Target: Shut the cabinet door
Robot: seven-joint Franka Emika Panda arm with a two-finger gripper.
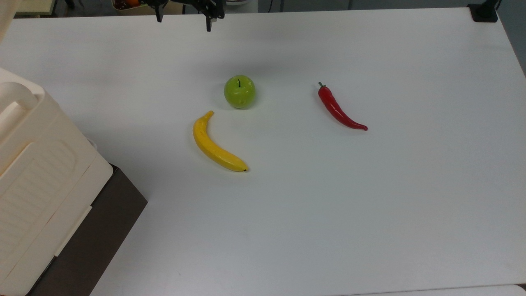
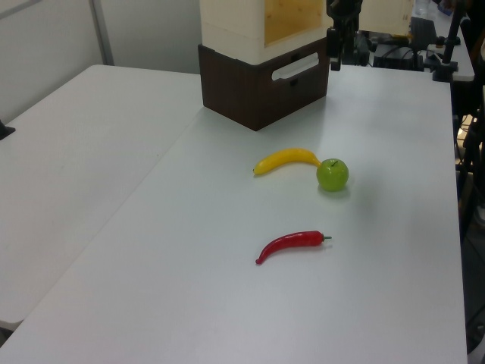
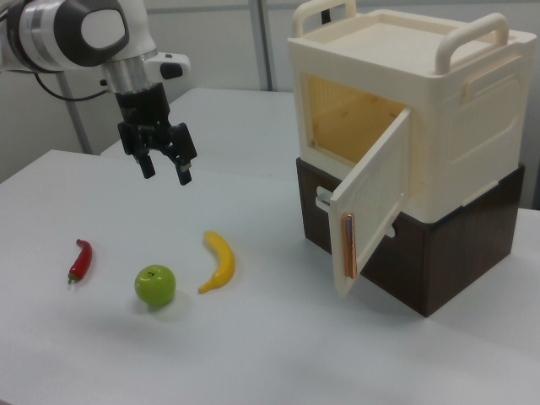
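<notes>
Door: the cabinet door (image 3: pixel 371 202) stands swung well open from the front of the cream cabinet (image 3: pixel 456 110), hinged on the right view's right side, its free edge with a copper strip pointing toward the camera.
Handling: looks like light, stiff plastic that should swing with a gentle push; no grip needed, press on the outer face near the free edge.
Base: the cabinet sits on a dark brown box (image 3: pixel 439 261).
Gripper: the gripper (image 3: pixel 164 169) hangs above the table (image 1: pixel 370 205), fingers spread and holding nothing, well apart from the door.
Table items: a banana (image 3: pixel 219 261), a green apple (image 3: pixel 155 285) and a red chili (image 3: pixel 79 260) lie under and beside the gripper.
</notes>
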